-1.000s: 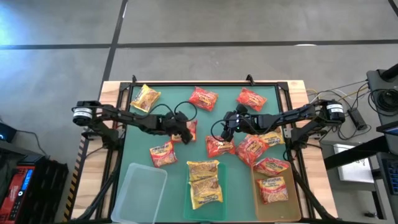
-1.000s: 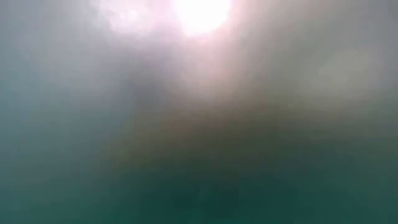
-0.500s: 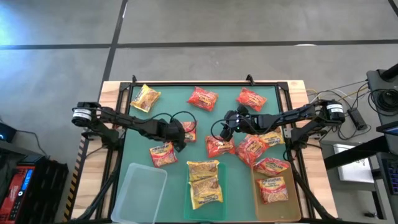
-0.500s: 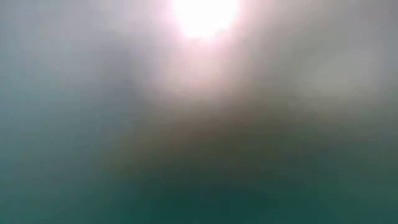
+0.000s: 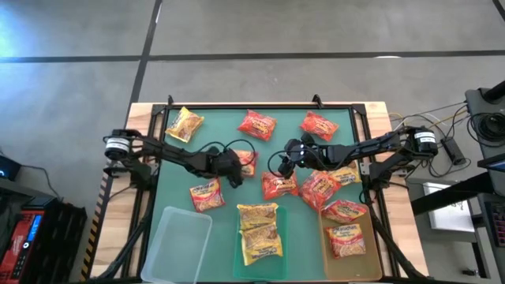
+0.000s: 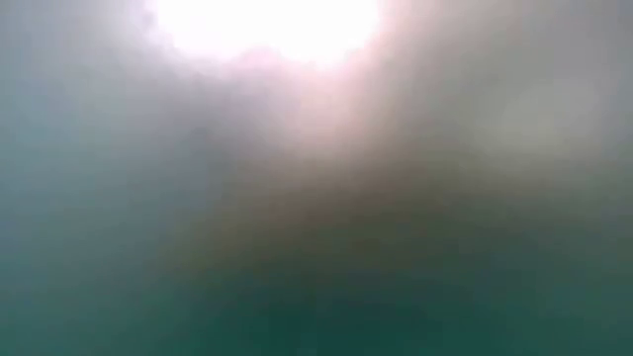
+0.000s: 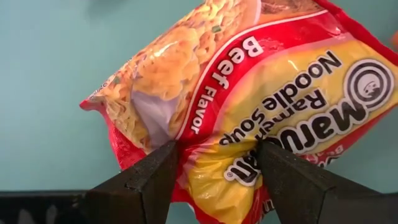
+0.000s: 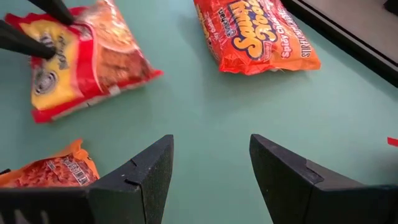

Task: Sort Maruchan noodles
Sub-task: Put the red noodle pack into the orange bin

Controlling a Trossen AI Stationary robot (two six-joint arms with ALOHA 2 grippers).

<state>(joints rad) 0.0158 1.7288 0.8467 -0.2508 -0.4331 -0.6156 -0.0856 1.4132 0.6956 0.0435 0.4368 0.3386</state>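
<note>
i had the sort partly done. the middle tray (image 5: 240, 251) on the near side held two yellow packets (image 5: 259, 229), and the right tray (image 5: 325, 254) held a red-and-yellow packet (image 5: 345, 240) with another (image 5: 343, 210) lying on its far rim. the left tray (image 5: 162, 251) held nothing yet.

my left tool (image 7: 214, 163) was part open at the edge of a beef packet (image 7: 261, 87), red and yellow, its fingers (image 7: 148, 177) on either side of the crinkled plastic, near the middle of the table (image 5: 217, 130). i judged that packet was bound for the right tray.

my right tool (image 8: 211, 163) stood spread over bare table, holding nothing, just right of centre.

left to sort: two orange packets (image 5: 258, 125) and a yellow one (image 5: 185, 124) at the far side, one (image 5: 207, 195) near the left tray, and a cluster (image 5: 316, 188) right of centre. more than half remained, i reckoned. the low view showed nothing usable.
</note>
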